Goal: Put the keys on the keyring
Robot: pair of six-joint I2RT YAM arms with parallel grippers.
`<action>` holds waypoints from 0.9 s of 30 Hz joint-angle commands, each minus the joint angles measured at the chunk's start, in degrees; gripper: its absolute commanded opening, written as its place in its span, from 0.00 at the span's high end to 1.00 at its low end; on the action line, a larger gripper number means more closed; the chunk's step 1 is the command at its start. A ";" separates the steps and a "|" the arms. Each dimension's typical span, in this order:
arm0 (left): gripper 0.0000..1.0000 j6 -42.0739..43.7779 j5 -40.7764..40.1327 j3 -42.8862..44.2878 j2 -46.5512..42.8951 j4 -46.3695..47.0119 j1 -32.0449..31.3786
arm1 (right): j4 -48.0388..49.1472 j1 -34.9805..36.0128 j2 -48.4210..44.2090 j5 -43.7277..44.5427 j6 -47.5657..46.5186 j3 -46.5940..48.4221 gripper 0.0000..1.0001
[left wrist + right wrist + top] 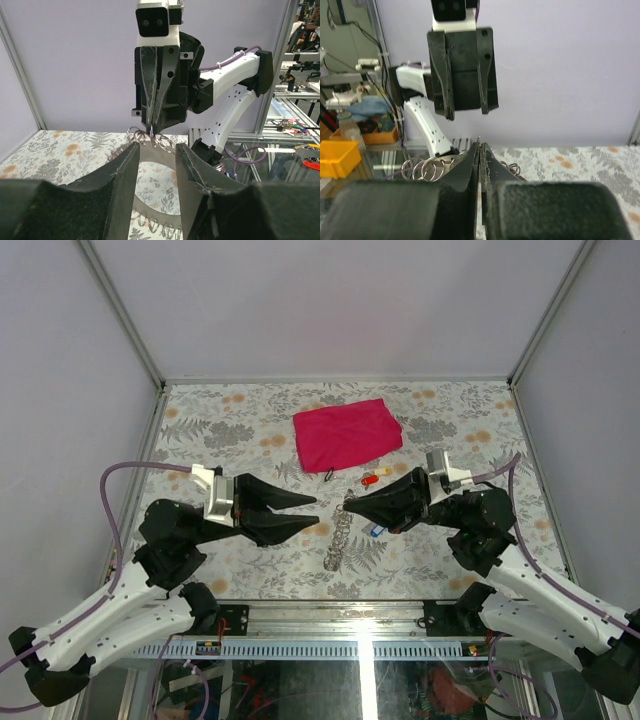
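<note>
We see the keyring [340, 535] as a string of linked silver rings near the middle of the table [220, 420], running from the tip of the right gripper [350, 507] down toward the near edge. In the left wrist view its upper loops [167, 145] hang at that tip, while the lower loops hang above the flowered surface. The right gripper's jaws are clenched on the top of the keyring, and from its own camera we see the fingers [470, 165] pressed flat together, with loops [422, 169] beside them.

The left gripper [317, 511] faces it from the other side, close but not touching, its jaws slightly open and holding nothing.

A small red and yellow piece [372, 480] and a small blue piece [378, 531] lie just beside the right gripper; we cannot tell what they are. A pink cloth [347, 433] lies farther back.
</note>
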 commanded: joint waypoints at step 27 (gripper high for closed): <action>0.34 -2.30 -9.04 12.89 6.96 -14.12 -0.39 | 18.95 0.13 2.28 4.97 0.04 -0.50 1.00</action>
